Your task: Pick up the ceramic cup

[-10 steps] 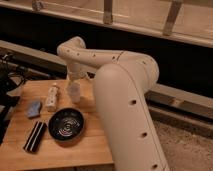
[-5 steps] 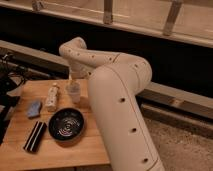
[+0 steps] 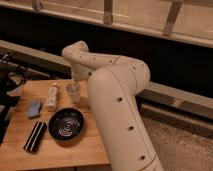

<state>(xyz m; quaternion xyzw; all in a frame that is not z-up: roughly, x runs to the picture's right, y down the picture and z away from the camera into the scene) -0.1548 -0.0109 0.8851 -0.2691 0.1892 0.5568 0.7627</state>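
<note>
Since the earlier frames the arm has been lowered a little, and part of the surface [image 3: 80, 152] is still hidden behind it. From the left, a black rectangular object [image 3: 35, 136] and a blue cloth [image 3: 34, 108] are seen, then a white bottle [image 3: 52, 96] and a black bowl [image 3: 66, 125]. Just right of the bottle stands the ceramic cup [image 3: 74, 94], upright on the wood. The gripper [image 3: 75, 85] is lowered directly over the cup's rim.
</note>
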